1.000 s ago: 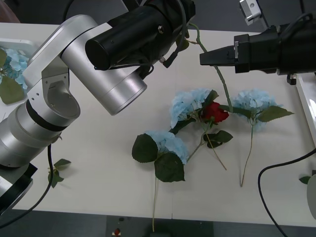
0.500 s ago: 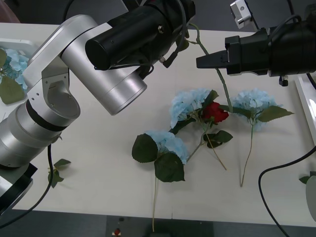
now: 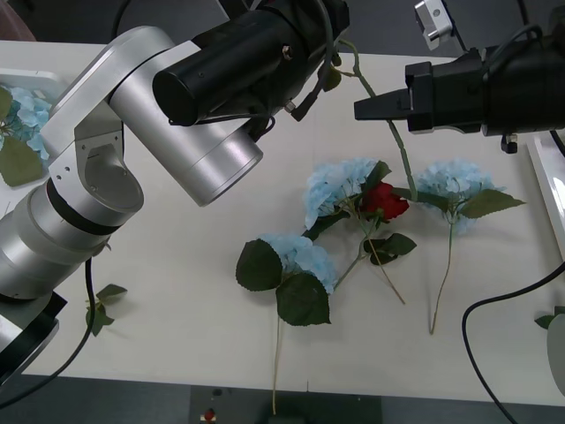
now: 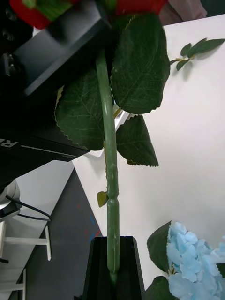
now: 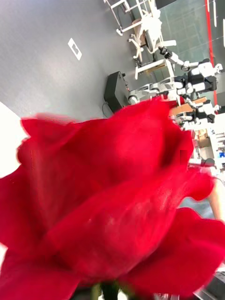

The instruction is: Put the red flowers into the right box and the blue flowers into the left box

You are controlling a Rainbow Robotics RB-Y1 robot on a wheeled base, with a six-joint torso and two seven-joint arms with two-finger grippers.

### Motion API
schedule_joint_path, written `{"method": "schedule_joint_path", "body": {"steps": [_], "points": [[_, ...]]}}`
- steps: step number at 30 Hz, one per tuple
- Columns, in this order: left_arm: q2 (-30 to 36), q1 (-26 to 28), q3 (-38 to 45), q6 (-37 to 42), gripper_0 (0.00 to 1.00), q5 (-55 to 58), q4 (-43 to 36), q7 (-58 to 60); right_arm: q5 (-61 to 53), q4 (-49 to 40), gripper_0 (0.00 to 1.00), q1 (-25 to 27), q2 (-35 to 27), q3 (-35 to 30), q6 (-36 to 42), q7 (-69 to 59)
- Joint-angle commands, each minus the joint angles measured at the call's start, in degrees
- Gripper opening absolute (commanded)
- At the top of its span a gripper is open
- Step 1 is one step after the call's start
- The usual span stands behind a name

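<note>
A red rose stem (image 4: 108, 187) is hanging in the air between the two arms, its long axis running from the left gripper, up near the far table edge, down toward the blooms on the table. Its bloom (image 5: 108, 206) is sitting right against the left wrist camera. The right gripper (image 3: 364, 106) is closing its black fingers (image 4: 111, 269) onto the stem's lower part, leaves spreading above the clamp point. Whether the left gripper is gripping the upper stem cannot be told; its fingers are hidden behind the arm.

Judgement: a handover is in progress. The right box (image 3: 549, 190) is lying at the right table edge, so the right arm is the nearer one to carry the rose there.

On the table are lying another red rose (image 3: 384, 200) and three blue flowers (image 3: 340, 187), touching and overlapping.
</note>
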Motion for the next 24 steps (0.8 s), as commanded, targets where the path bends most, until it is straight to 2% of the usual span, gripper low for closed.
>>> {"method": "schedule_joint_path", "body": {"steps": [1,3,11,15,24], "points": [[-0.1,-2.7,0.7,-0.1,0.95,-1.3,-0.6,-0.3,-0.8,-0.9,0.0,-1.4,-0.2,-2.8,2.1,-2.8],[-0.1,-2.7,0.7,0.0,1.0,-1.4,-0.6,-0.4,-0.8,-0.9,0.0,-1.3,-0.2,-3.6,3.0,-2.8],[-0.1,-2.7,0.7,-0.1,1.0,-1.5,-0.6,-0.8,-0.8,-1.0,0.0,-0.8,-1.2,-9.9,8.0,-2.7],[0.1,-2.7,0.7,-0.1,1.0,-1.5,-0.6,-0.9,-1.0,-1.0,0.0,1.2,-2.9,-11.9,8.3,-2.3],[2.9,-2.4,0.7,0.0,1.0,0.4,-1.3,-4.5,-1.3,-1.0,0.0,8.3,-10.9,-17.3,5.6,-2.5]]}}
